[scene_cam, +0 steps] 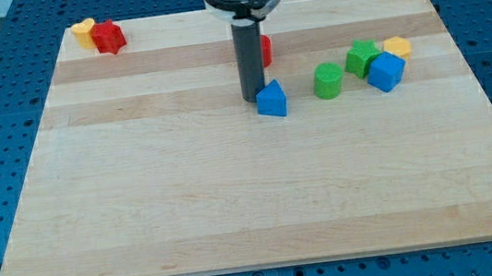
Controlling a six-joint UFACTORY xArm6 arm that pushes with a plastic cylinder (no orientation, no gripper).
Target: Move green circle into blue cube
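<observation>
The green circle (pixel 329 80) is a short green cylinder right of the board's middle, in the upper half. The blue cube (pixel 386 72) stands a little to its right, apart from it by a small gap. My tip (pixel 253 97) rests on the board well to the left of the green circle, right beside the left edge of a blue house-shaped block (pixel 271 100), which lies between my tip and the green circle.
A green star-like block (pixel 363 56) and a yellow block (pixel 396 46) touch the blue cube from above. A red block (pixel 265 49) sits partly hidden behind the rod. A yellow block (pixel 83 31) and a red block (pixel 108 37) lie at the top left corner of the wooden board (pixel 235 204).
</observation>
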